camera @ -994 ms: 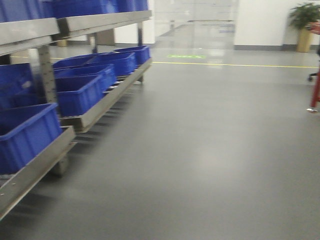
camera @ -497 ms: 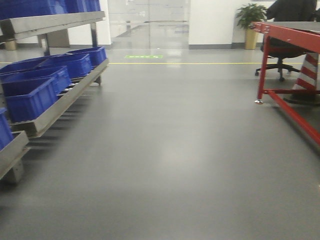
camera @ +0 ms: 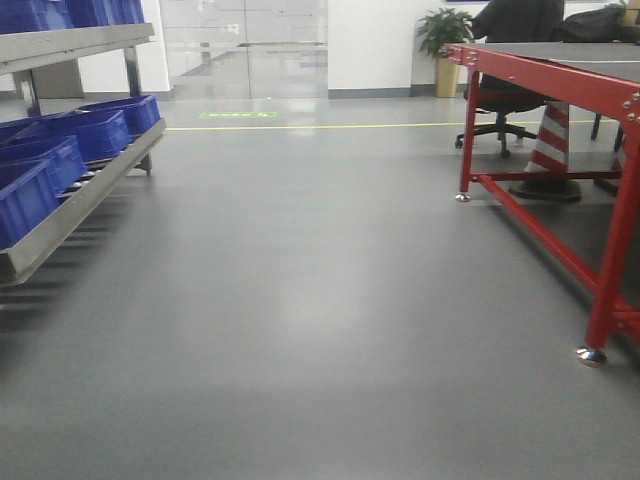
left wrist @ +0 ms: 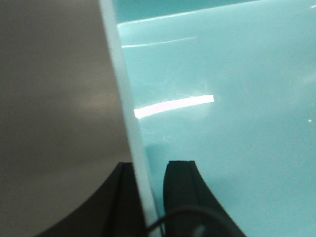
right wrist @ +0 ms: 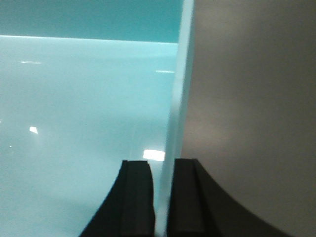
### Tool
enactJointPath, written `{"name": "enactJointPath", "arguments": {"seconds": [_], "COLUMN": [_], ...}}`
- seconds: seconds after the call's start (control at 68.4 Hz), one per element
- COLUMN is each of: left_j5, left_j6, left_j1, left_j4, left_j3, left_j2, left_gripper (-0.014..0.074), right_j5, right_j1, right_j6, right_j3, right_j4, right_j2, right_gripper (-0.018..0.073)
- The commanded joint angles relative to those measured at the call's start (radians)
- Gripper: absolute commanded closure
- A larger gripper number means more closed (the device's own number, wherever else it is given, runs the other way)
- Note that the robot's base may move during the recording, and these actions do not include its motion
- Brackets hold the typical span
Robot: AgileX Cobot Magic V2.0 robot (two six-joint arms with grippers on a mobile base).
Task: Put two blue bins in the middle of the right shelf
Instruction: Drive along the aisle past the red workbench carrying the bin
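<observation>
Only part of the gripped blue bin (left wrist: pixel 222 74) shows, while the shelf (camera: pixel 85 200) and red table (camera: pixel 560 82) run off-frame.

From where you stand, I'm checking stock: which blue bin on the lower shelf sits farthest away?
The bin at the far end of the lower shelf, by the upright post; the other bins in that row all lie nearer the camera.

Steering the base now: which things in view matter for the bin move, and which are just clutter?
Job: carried bin, clamped by left claw and right claw; shelved blue bins.
Lying about: red table; potted plant; office chair; striped cone.
</observation>
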Motion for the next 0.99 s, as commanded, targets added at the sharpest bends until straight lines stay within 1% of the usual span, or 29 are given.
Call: {"name": "enactJointPath", "arguments": {"seconds": [0.0, 0.979], "left_j5": [-0.022, -0.022], "left_j6": [0.016, 0.016], "left_j1": [0.000, 0.000], "left_j4": [-0.004, -0.004], "left_j3": [-0.010, -0.010], "left_j2": [-0.018, -0.018], "left_gripper": [0.0707, 0.0707], "right_j5": [-0.043, -0.043], "right_j1": [-0.003, -0.003], "right_j6": [-0.015, -0.015], "right_j3": [-0.011, -0.011], "right_j4": [-0.006, -0.006], "right_j2": [-0.013, -0.013], "right_gripper": [0.0711, 0.0711]}}
